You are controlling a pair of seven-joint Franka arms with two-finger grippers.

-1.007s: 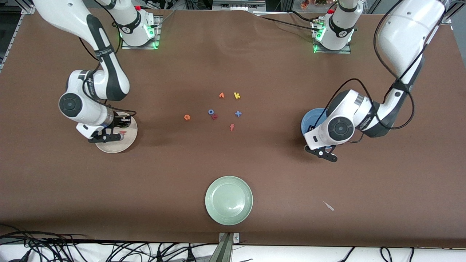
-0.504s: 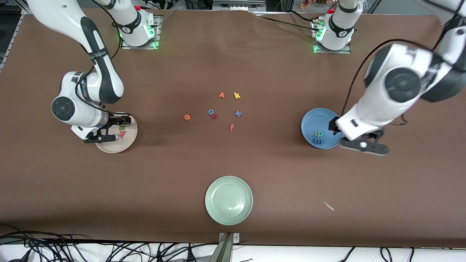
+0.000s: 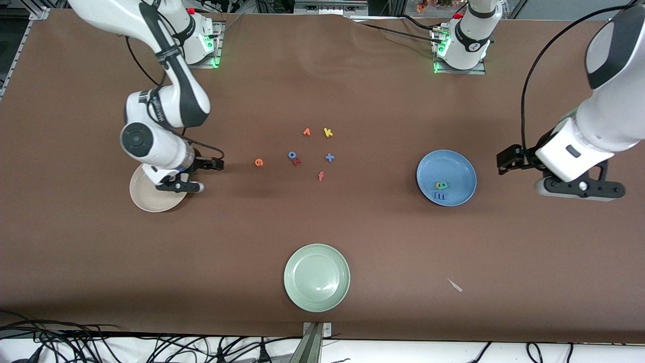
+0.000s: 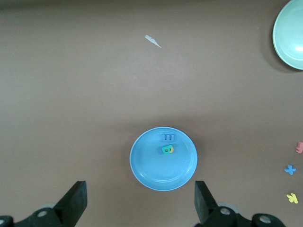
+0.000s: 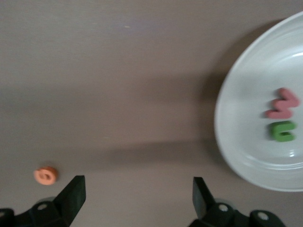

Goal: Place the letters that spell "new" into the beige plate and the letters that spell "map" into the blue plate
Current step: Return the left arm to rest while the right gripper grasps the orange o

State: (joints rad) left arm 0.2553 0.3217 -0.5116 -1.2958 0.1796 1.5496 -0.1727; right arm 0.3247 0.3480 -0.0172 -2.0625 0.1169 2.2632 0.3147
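Pale green plate (image 3: 317, 278) sits nearest the front camera, mid-table, nothing in it; a small white scrap (image 3: 455, 285) lies on the brown table (image 3: 322, 227) toward the left arm's end, about as near.

Blue plate (image 3: 446, 177) is farther back toward the left arm's end; it holds the blue "m" (image 3: 441, 195) and, just beside it, the yellow "a" (image 3: 442, 185) with the teal "p" (image 4: 165, 150) pressed against it, the two overlapping so their outlines are hard to separate.

Left gripper (image 3: 546, 174) hangs over bare table past the blue plate, toward the table's end; jaws spread wide, nothing between them; its wrist view looks down on that plate.

Beige plate (image 3: 151, 194) is at the right arm's end, partly under the arm; red-pink "w" (image 5: 282, 103) and green "n" (image 5: 283, 131) lie in it side by side, seen in the right wrist view.

Right gripper (image 3: 199, 175) is over the table at the beige plate's rim, on the side toward the loose letters; jaws wide apart, holding nothing.

Orange "e" (image 3: 259, 162) lies alone on the table between the beige plate and the centre cluster.

Cluster, mid-table: orange "f" (image 3: 320, 176) nearest; then red "x" (image 3: 297, 162) touching blue "o" (image 3: 292, 155), blue "t" (image 3: 329, 157) beside; farthest, orange "v" (image 3: 306, 132) and yellow "y" (image 3: 328, 132).
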